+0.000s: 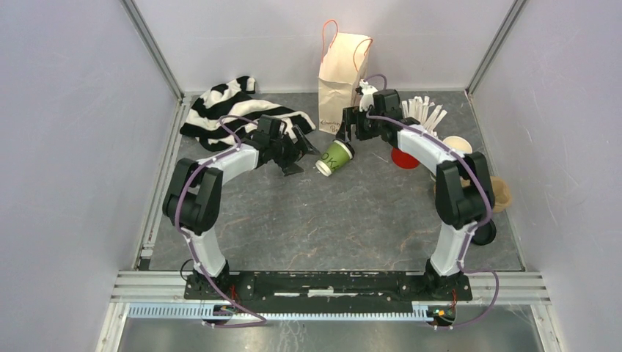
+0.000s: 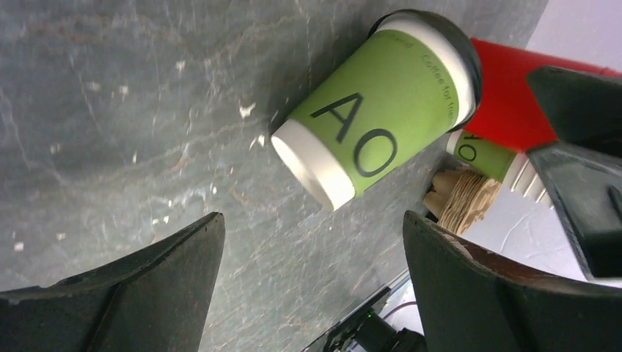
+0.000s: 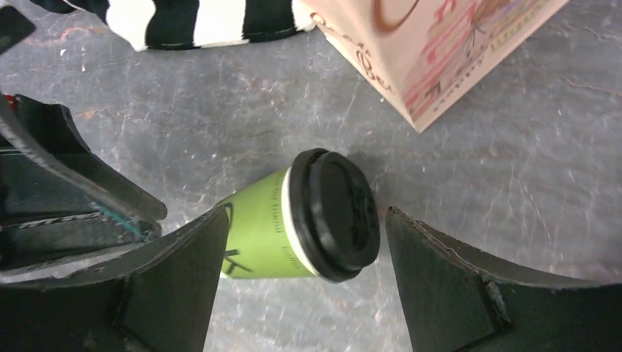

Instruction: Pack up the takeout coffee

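One green paper cup with a black lid [image 1: 335,157] lies on its side on the table, in front of the paper bag [image 1: 342,73]. My right gripper [image 1: 352,130] is open just above it. In the right wrist view the cup [image 3: 268,235] lies between the spread fingers of the gripper [image 3: 306,214], lid end to the right. My left gripper [image 1: 301,155] is open and empty just left of the cup. In the left wrist view the cup [image 2: 374,110] lies a little beyond the gripper [image 2: 314,220], white base nearest. No second lidded cup shows.
A striped black-and-white cloth [image 1: 227,110] lies at the back left. A red cup of white sticks [image 1: 411,143] stands right of the right gripper. Lidless cups [image 1: 458,144] and a brown cup [image 1: 500,192] sit along the right edge, with a black lid [image 1: 484,233] nearer.
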`<state>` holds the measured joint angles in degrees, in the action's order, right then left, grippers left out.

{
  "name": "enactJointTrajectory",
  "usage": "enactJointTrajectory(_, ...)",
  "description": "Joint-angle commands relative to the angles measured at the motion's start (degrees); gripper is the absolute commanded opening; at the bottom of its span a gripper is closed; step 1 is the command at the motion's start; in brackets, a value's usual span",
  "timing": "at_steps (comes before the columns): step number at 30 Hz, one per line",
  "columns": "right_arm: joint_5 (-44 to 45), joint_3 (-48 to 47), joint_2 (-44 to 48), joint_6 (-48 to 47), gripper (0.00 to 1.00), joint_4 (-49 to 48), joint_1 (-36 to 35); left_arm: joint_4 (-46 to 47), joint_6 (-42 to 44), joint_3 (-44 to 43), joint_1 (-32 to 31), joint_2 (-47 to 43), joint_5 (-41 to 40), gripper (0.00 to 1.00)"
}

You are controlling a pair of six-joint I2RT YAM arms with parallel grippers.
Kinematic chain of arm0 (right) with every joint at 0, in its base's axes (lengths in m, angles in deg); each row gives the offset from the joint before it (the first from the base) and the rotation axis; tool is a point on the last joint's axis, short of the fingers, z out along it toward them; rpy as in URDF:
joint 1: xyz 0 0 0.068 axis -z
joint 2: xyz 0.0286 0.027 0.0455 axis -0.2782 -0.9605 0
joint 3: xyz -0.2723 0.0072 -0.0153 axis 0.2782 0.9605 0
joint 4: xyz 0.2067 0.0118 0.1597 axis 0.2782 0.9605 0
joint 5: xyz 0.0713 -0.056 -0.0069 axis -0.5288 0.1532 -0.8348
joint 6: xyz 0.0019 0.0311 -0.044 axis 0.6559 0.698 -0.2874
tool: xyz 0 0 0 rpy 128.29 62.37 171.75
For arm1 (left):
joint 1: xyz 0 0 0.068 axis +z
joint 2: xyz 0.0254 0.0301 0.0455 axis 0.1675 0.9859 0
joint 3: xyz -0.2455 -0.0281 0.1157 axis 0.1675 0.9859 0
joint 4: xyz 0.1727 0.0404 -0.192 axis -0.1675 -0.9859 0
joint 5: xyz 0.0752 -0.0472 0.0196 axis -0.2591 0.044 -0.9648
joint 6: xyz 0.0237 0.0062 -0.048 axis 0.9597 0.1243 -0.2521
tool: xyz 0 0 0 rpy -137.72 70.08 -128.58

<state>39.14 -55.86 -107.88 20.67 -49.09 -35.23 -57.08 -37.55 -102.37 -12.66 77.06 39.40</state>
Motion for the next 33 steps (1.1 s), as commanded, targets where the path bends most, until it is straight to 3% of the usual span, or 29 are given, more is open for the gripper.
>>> enactJointTrajectory(1,-3.44,-7.84,-7.35,-0.55,0.83,-1.19,0.66,1.1,-0.41,-7.74,0.97,4.0,5.15,0.95)
enactJointTrajectory(6,-13.64,-6.99,-11.1,4.18,0.71,-7.95,0.63,0.74,-0.77,-12.76,1.17,9.23,7.28,0.91)
enactJointTrajectory(14,-19.06,1.5,-8.39,11.25,0.57,-15.55,0.54,-1.33,0.94,-16.23,1.6,13.71,10.38,0.87)
enactJointTrajectory(18,-19.01,5.84,-4.92,11.36,0.5,-14.18,0.24,-1.31,0.75,-14.86,1.63,13.41,12.6,0.85)
enactJointTrajectory(22,-15.35,9.38,-0.53,8.23,0.5,-8.59,0.11,-3.65,3.83,-13.18,1.61,10.64,12.86,0.86)
enactJointTrajectory(25,-14.4,10.65,1.15,6.81,0.53,-3.81,0.11,-11.45,11.3,-14.25,1.62,7.02,8.63,0.91)
enactJointTrajectory(29,-17.03,15.2,3.82,7.97,0.56,-4.27,-0.33,-21.29,17.35,-12.92,1.67,1.26,2.84,0.97)
enactJointTrajectory(33,-17.13,17.92,5.52,8.13,0.61,-6.18,-0.73,-18.99,14.94,-5.18,1.57,-5.05,5.8,0.98)
